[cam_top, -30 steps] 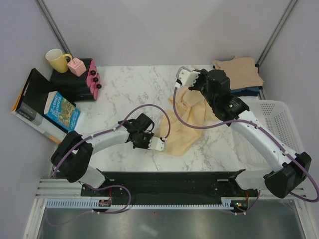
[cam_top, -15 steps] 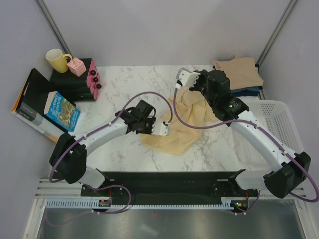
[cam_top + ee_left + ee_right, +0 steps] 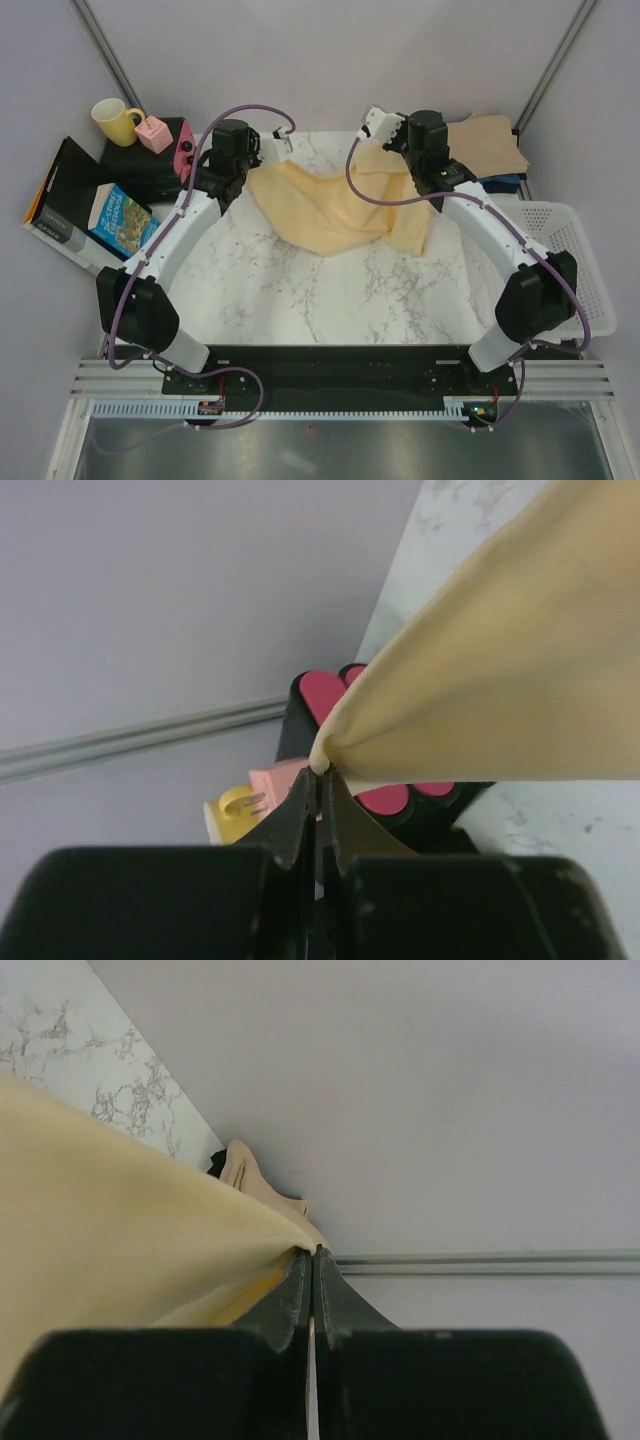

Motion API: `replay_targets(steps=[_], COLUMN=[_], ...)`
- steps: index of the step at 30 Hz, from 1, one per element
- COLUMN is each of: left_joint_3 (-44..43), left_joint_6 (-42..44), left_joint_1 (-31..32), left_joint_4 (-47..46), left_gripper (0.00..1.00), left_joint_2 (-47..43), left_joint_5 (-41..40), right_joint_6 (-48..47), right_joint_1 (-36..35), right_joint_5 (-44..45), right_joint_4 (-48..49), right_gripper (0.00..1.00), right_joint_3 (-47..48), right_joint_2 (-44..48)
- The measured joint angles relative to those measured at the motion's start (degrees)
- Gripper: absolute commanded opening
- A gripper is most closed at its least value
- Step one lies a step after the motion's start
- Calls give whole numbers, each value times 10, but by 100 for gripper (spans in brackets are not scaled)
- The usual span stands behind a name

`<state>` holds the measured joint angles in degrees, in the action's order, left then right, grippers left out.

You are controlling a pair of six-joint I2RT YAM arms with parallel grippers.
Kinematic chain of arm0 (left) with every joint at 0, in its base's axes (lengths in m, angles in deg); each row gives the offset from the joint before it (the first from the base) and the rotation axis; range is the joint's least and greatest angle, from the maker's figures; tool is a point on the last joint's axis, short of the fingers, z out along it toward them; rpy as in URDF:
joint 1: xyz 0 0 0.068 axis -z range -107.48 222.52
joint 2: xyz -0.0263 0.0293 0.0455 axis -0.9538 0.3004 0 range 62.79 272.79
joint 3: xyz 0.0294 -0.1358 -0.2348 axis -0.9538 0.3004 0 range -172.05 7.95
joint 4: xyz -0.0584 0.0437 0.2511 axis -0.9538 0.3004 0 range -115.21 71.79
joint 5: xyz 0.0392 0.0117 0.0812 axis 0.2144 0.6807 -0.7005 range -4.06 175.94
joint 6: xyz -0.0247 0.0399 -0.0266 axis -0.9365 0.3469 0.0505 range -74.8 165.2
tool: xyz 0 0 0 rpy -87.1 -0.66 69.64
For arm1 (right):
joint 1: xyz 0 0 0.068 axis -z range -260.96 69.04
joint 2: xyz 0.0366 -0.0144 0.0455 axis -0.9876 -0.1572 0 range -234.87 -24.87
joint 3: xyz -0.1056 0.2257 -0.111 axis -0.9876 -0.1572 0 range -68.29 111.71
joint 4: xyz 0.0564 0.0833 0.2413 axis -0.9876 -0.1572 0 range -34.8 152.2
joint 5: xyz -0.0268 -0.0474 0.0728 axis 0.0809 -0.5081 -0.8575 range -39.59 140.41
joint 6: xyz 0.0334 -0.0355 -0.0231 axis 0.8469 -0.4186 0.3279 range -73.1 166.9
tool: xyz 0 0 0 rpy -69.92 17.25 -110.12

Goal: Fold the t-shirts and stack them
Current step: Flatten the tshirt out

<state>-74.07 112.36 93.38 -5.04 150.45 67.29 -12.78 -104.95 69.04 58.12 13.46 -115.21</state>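
The cream-yellow t-shirt (image 3: 330,205) is plain, with no print, and is held up by both grippers over a white marble table (image 3: 330,300) veined in grey. At the upper right of the top view, a tan t-shirt (image 3: 495,140) sits over a dark navy one (image 3: 508,183), beside a white mesh basket (image 3: 572,250). At the upper left are a yellow mug (image 3: 115,120), a pale pink box (image 3: 154,133), a black block (image 3: 140,168) and a deeper pink piece with black knobs (image 3: 186,158). Below them lie a blue book (image 3: 125,222) with a picture cover and a black folder (image 3: 58,195) edged in orange. The arms are white with black joints and purple cables. The left gripper (image 3: 320,780) and right gripper (image 3: 312,1258) appear black in their wrist views. The walls are pale grey-lilac.
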Motion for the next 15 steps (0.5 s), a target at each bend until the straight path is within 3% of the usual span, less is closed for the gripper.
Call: replay_targets(steps=[7, 11, 15], left_joint_3=[39, -40, -143], left_joint_6=[86, 88, 89], left_joint_1=[-71, -116, -148], left_joint_4=[-112, -113, -149], left_gripper=[2, 2, 2], left_joint_2=[18, 67, 123], left_joint_5=[-63, -65, -50], right_joint_6=[9, 1, -17], right_joint_1=[45, 73, 104], right_joint_5=[-12, -10, -13], right_joint_4=[-9, 33, 134], right_gripper=[0, 0, 0], right_joint_3=[69, 121, 227], right_joint_2=[-61, -94, -170])
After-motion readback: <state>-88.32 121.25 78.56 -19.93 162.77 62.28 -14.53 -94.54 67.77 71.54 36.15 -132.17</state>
